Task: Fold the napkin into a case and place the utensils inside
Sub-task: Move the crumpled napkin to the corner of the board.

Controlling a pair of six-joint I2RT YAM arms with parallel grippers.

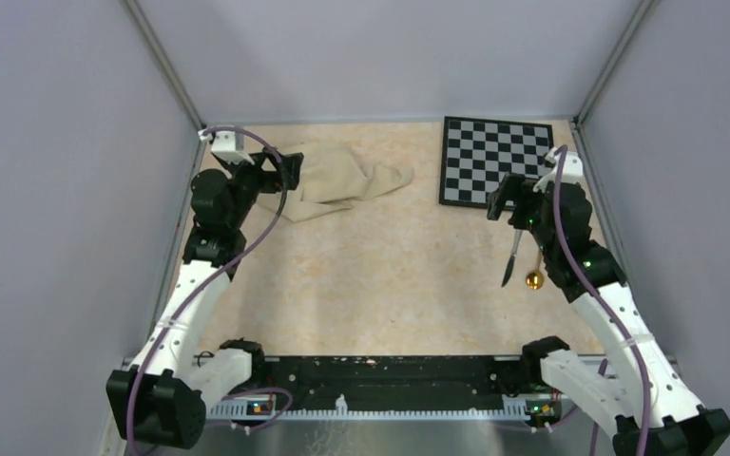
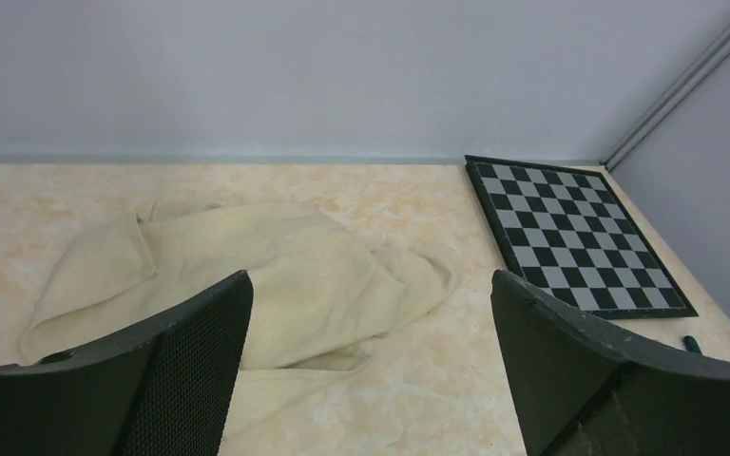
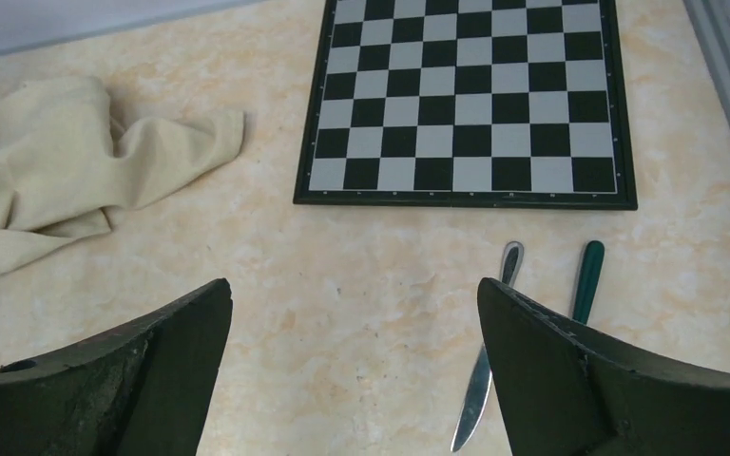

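Enclosure on three sides, plain pale grey-lilac panels: back wall (image 1: 380, 57), left wall (image 1: 48, 190), right wall (image 1: 694, 142). Silver metal posts at both back corners, left post (image 1: 163, 65) and right post (image 1: 613, 59), leaning outward toward the top of the overhead view. Tabletop (image 1: 390, 275) is beige, marbled, matte. Thin grey strip (image 2: 200, 159) where the back wall meets the tabletop. Light is even and diffuse, shadows soft.

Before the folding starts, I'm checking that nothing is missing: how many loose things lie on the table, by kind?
Napkin: 1
Utensils, a knife and a spoon: 2
Checkered board: 1
Total: 4
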